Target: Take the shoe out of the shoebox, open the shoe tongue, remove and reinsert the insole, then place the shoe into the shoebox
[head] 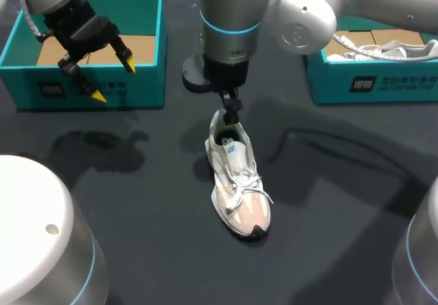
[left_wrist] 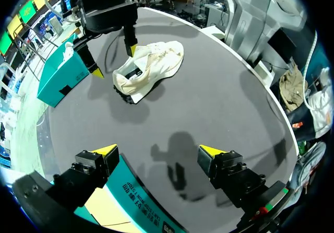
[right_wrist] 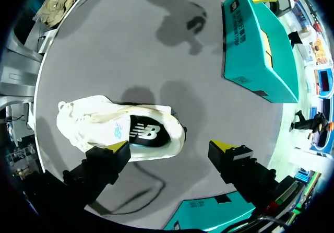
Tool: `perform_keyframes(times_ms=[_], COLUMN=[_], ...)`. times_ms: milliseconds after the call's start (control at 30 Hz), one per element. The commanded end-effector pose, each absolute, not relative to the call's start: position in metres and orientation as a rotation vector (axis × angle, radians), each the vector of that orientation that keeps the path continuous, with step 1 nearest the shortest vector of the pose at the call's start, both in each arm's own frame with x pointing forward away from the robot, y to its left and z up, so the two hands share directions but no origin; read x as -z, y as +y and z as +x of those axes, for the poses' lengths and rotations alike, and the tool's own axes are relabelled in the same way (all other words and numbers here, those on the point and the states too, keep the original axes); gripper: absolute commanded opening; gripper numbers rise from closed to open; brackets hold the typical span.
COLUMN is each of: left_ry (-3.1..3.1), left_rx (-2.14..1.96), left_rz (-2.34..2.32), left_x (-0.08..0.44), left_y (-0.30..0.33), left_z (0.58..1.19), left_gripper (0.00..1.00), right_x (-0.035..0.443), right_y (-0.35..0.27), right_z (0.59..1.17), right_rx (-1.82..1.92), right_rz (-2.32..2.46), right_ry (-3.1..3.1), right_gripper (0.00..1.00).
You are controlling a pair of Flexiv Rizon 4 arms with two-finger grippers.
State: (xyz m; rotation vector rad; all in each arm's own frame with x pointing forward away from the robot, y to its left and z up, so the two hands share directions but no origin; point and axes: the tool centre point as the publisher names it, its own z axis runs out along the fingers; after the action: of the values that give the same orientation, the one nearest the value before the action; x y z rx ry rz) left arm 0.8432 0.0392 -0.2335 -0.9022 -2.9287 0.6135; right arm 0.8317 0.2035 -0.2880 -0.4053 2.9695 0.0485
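A cream sneaker [head: 236,182] lies on the dark table, toe toward me, with its dark insole [right_wrist: 143,132] showing in the opening. My right gripper [head: 229,110] hangs just above the heel, fingers spread wide; in the right wrist view [right_wrist: 171,147] one finger is over the shoe's side and the other stands off past the heel, so nothing is gripped. Far to the left, my left gripper [head: 113,79] is open and empty over the front wall of the left teal shoebox [head: 147,79]. From the left wrist view [left_wrist: 158,150] the sneaker [left_wrist: 148,66] lies well ahead of that gripper.
A second teal shoebox [head: 373,79] at the back right holds another pale shoe [head: 390,48]. The left box's cardboard floor [head: 137,45] is bare. The arms' grey bases [head: 41,236] stand at the front corners.
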Motion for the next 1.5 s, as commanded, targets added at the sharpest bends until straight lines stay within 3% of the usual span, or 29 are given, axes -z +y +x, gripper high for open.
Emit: perform_keyframes(times_ms=[33,1067,1133,1200,1233,1267,1300,1333,1367,1500], left_ry=[-2.929,-2.929,-2.929,-2.929,-2.929,-2.929,-2.929,-2.929,-2.929,-2.929], left_rx=[-0.611,-0.611,-0.611,-0.611,-0.611,-0.611,-0.611,-0.611,-0.611,-0.611], left_rz=[-0.904,-0.904,-0.904,-0.904,-0.904,-0.904,-0.904,-0.904,-0.904,-0.904], left_x=[0.233,0.233,0.233,0.233,0.233,0.233,0.233,0.233,0.233,0.233], left_y=[0.04,0.04,0.04,0.04,0.04,0.04,0.04,0.04,0.04,0.04], left_z=[0.843,0.843,0.843,0.843,0.843,0.843,0.843,0.843,0.843,0.843], left_gripper=[1.0,1.0,1.0,1.0,1.0,1.0,1.0,1.0,1.0,1.0], right_x=[0.3,0.367,0.37,0.372,0.374,0.374,0.375,0.376,0.376,0.375], right_y=[0.205,0.207,0.206,0.206,0.206,0.206,0.206,0.206,0.206,0.206], right_z=[0.843,0.863,0.864,0.865,0.866,0.866,0.866,0.866,0.866,0.864], right_rx=[-0.04,-0.073,-0.075,-0.075,-0.073,-0.075,-0.072,-0.071,-0.071,-0.068], right_rz=[-0.457,-0.284,-0.276,-0.269,-0.267,-0.265,-0.261,-0.259,-0.257,-0.25], right_ry=[2.988,3.012,3.019,3.027,3.029,3.032,3.036,3.037,3.037,3.036], right_gripper=[1.0,1.0,0.94,0.74,0.62,0.44,0.34,0.07,0.0,0.0])
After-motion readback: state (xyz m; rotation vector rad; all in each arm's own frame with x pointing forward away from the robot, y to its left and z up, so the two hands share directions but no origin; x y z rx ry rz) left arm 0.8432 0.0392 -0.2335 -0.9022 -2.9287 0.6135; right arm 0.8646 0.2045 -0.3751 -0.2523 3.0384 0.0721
